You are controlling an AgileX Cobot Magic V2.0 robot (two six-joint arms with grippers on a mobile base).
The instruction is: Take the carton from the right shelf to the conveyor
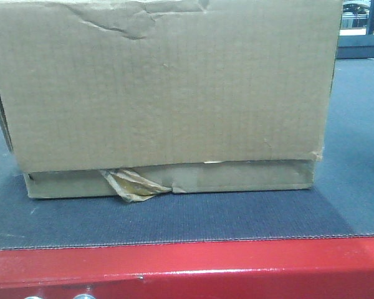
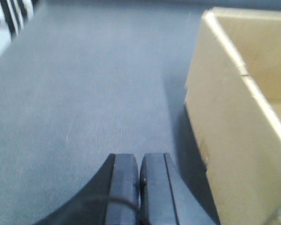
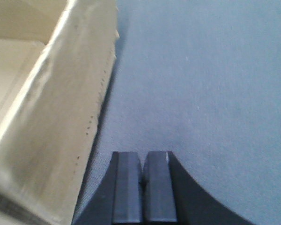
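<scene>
A brown cardboard carton (image 1: 165, 93) with a dented top edge and torn tape at its bottom sits on the dark grey conveyor belt (image 1: 174, 221), filling most of the front view. My left gripper (image 2: 140, 161) is shut and empty, hovering over the belt to the left of the carton's side wall (image 2: 225, 122). My right gripper (image 3: 143, 159) is shut and empty, over the belt to the right of the carton's other side wall (image 3: 61, 117). Neither gripper touches the carton. The grippers do not show in the front view.
A red frame edge (image 1: 187, 265) runs along the conveyor's front. The belt (image 2: 93, 93) stretches away on both sides of the carton. A blue structure (image 1: 364, 25) stands far back right.
</scene>
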